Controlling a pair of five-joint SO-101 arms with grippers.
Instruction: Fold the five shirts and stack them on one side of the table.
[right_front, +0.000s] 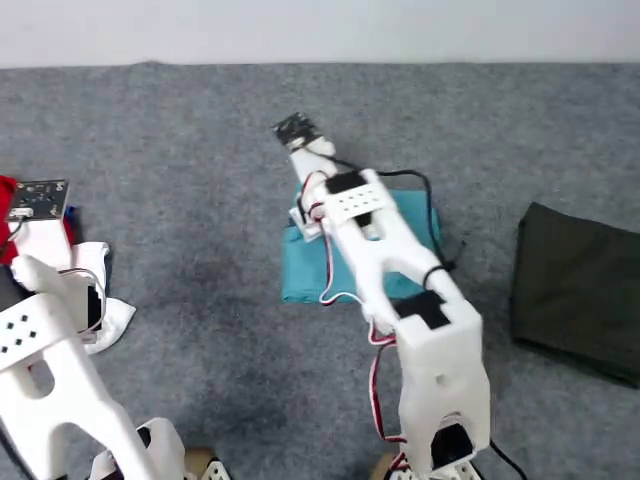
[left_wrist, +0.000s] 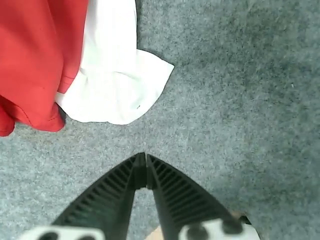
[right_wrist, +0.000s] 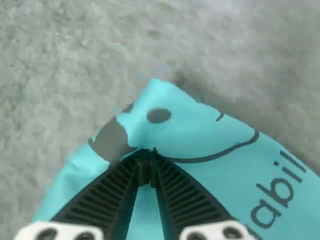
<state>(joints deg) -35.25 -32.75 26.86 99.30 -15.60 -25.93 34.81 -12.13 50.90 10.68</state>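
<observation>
The grey felt-covered table (right_front: 200, 130) carries 4 shirts that I can make out. The white right arm (right_front: 385, 250) stretches from the near edge over the middle of the table. The dark green folded cloth shirt (right_front: 580, 290) lies flat at the table's right side, well apart from the others. I judge it to be the start of the stack. The turquoise printed cloth shirt (right_front: 305, 275) lies folded flat in the middle, under the right arm, with its long axis running side to side across the table. At the left edge the crumpled red cloth shirt (left_wrist: 35, 55) and the rumpled white cloth shirt (left_wrist: 117, 85) touch, and both are unfolded.

The right claw (right_wrist: 146, 161) is closed, its tips meeting on the turquoise cloth just inside the far left corner. Whether a pinch of fabric is caught between them I cannot tell. From those tips the shirt's body spreads back toward the arm's base and rightward toward the dark green shirt, so the corner points away from the stack. The right arm is the nearer 1 for carrying it over. The left claw (left_wrist: 146, 161) is closed on nothing and hangs over bare felt near the white shirt's hem.
</observation>
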